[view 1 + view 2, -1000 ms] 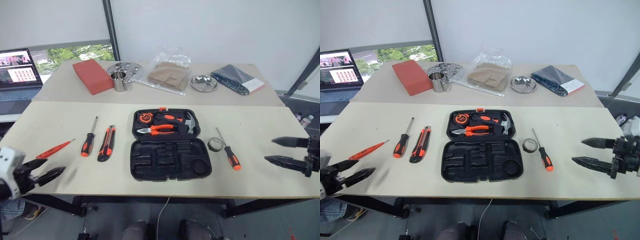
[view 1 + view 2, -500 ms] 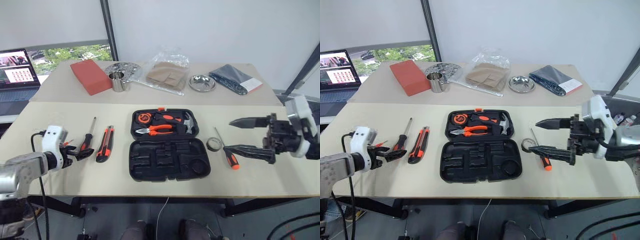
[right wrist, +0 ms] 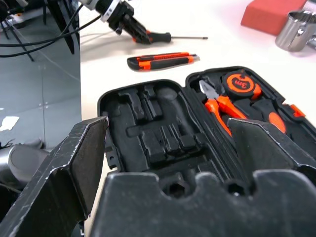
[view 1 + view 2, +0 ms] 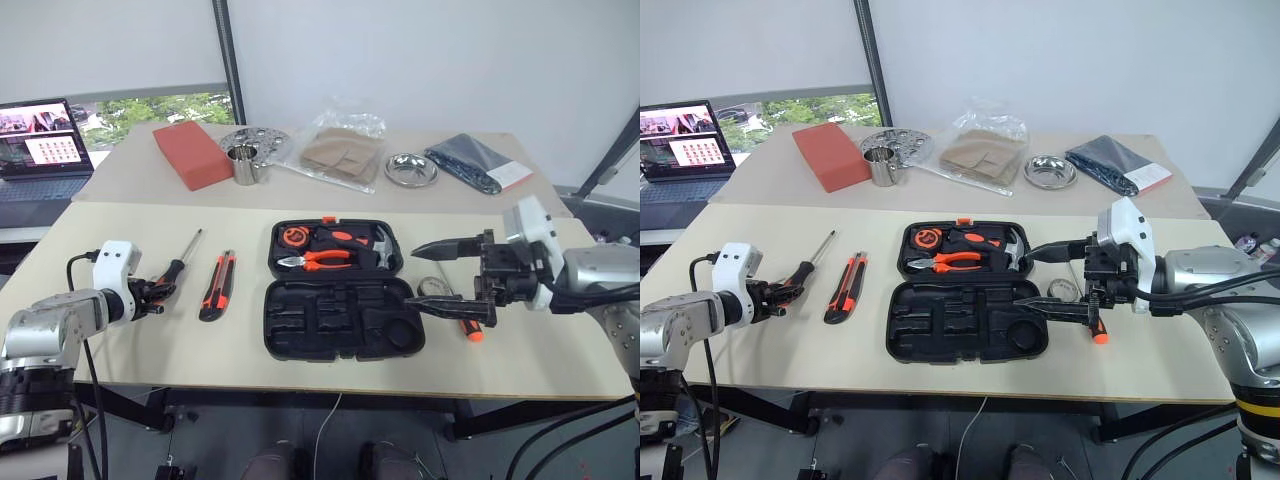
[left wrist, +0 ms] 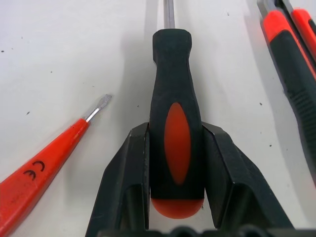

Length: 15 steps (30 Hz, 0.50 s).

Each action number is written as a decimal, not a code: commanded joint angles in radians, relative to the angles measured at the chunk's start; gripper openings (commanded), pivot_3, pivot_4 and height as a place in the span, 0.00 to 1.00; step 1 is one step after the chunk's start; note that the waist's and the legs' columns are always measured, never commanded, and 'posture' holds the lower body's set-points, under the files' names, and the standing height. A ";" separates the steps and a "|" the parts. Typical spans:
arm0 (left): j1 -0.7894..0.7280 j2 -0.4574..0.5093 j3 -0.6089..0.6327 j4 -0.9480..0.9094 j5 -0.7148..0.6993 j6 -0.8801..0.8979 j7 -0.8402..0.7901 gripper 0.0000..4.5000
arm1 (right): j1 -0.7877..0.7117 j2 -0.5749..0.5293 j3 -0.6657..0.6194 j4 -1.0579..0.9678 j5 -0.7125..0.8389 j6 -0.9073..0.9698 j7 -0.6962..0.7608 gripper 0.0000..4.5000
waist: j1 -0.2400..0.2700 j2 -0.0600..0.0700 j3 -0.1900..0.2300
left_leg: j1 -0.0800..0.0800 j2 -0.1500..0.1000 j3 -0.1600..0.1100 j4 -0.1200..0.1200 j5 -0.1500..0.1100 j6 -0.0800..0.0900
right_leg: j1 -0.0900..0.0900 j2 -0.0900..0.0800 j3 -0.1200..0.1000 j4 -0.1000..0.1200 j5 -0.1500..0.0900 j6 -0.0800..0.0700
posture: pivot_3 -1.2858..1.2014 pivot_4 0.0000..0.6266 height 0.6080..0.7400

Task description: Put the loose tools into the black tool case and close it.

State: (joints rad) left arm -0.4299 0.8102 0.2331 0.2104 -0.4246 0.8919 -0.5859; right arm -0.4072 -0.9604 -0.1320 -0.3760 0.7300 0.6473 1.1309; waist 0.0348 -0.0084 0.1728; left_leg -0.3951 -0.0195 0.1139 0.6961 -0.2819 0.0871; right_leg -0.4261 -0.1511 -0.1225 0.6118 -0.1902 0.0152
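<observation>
Left wrist view: the screwdriver [image 5: 176, 133] handle is clasped by the left pincer [image 5: 176, 163] on the desk [image 5: 59, 59]; the right pincer [image 4: 438, 278] is held released over the black tool case [image 4: 340, 318].

Open tabletop [image 4: 130, 345] at six o'clock of the utility knife [image 4: 216, 287]; tester screwdriver [image 5: 34, 170] crowding the left gripper [image 5: 176, 163] at nine o'clock.

Head stereo pair looks forward and down from the near edge, taking in the whole table [image 4: 120, 230] with the open case [image 4: 340, 300] at centre. Left wrist camera sits close over a screwdriver [image 5: 175, 143], facing far along it. Right wrist camera looks leftward across the case [image 3: 163, 133], sharing it and the knife [image 3: 163, 60] with the head pair.
</observation>
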 commanded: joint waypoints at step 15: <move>-0.354 -0.007 -0.564 -0.101 0.241 -0.555 -0.712 0.21 | 0.107 -0.005 -0.053 -0.105 -0.024 0.003 -0.072 1.00 | -0.008 -0.005 0.001 | -0.005 -0.002 0.001 0.005 0.001 0.000 | -0.001 0.008 -0.006 -0.001 -0.003 0.006 | 0.52 0.24 0.95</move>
State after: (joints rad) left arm -0.7287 0.8199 -0.2961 0.0615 -0.2480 0.4058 -1.2741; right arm -0.2997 -0.9631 -0.1490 -0.4458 0.7000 0.6607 1.0744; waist 0.0273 -0.0131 0.1738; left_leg -0.4005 -0.0209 0.1150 0.7014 -0.2812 0.0878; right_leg -0.4265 -0.1433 -0.1282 0.6108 -0.1928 0.0208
